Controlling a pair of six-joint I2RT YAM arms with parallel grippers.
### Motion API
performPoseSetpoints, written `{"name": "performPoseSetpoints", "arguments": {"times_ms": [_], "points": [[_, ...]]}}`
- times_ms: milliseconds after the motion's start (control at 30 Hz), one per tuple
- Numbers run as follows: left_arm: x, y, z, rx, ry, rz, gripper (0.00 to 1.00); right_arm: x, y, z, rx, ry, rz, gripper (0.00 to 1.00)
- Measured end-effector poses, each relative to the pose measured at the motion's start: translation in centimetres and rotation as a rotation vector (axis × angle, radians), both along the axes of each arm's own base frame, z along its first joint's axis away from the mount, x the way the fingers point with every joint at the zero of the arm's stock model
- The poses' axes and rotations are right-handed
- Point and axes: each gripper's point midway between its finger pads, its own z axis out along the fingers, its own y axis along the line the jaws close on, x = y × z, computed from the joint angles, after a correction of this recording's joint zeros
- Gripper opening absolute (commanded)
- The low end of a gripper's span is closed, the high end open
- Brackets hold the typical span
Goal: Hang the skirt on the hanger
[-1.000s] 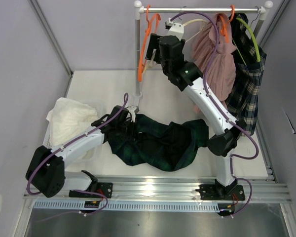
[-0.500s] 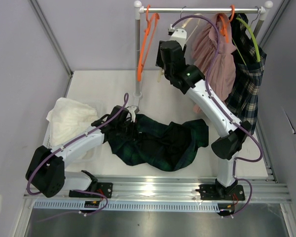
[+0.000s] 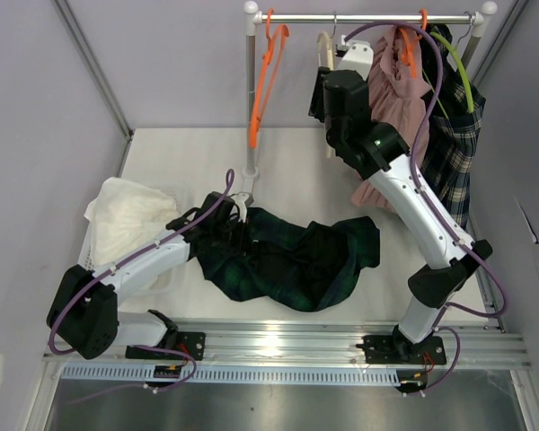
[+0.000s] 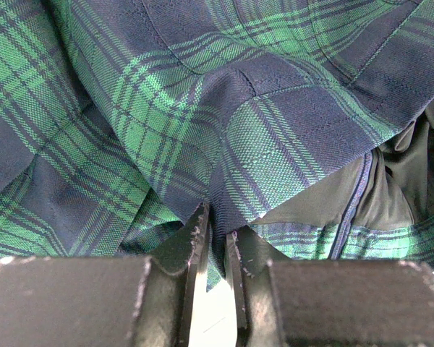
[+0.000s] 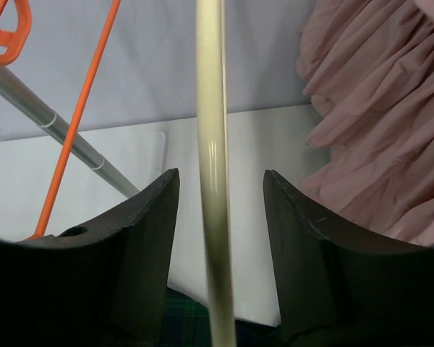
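Observation:
The dark green plaid skirt (image 3: 287,256) lies crumpled on the white table in front of the arms. My left gripper (image 3: 236,218) is at its left end, shut on a fold of the skirt (image 4: 224,108), with the cloth pinched between the left gripper's (image 4: 215,220) tips. High at the rack, my right gripper (image 3: 322,97) is open. The cream hanger's (image 3: 324,47) bar (image 5: 211,108) runs upright between the right gripper's (image 5: 220,177) jaws, with a gap on each side.
The rail (image 3: 368,17) also carries an orange hanger (image 3: 262,90), a pink skirt (image 3: 391,99) close to the right gripper, and a plaid skirt (image 3: 454,153) on a green hanger. The rack's pole (image 3: 250,108) stands behind the left gripper. White cloth (image 3: 130,224) lies at far left.
My right arm has moved right and up along the rail, and its jaws have narrowed around the cream hanger's bar. The left gripper and the skirt have not moved.

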Motion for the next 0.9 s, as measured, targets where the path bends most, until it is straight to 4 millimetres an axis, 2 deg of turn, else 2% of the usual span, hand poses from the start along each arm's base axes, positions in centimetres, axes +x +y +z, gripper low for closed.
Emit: {"name": "performPoseSetpoints", "arguments": {"times_ms": [133,233,300,433,633,900], "points": [[0.0,0.0,0.0,0.000,-0.001,0.000,0.17,0.7,-1.0,-0.1,-0.011,0.005,0.001,0.44],[0.0,0.0,0.0,0.000,-0.001,0.000,0.17,1.3,-1.6,-0.2,-0.030,0.013,0.000,0.33],[0.0,0.0,0.1,0.000,-0.002,0.000,0.17,1.8,-1.5,0.2,-0.035,0.009,0.006,0.24],[0.0,0.0,0.0,0.000,-0.002,0.000,0.17,2.2,-1.1,0.4,-0.050,0.009,0.022,0.21],[0.0,0.0,0.0,0.000,-0.002,0.000,0.17,2.3,-1.0,0.4,-0.078,0.009,0.041,0.00],[0.0,0.0,0.1,0.000,-0.003,0.000,0.17,2.7,-0.9,0.5,-0.108,-0.002,0.082,0.00]]}}
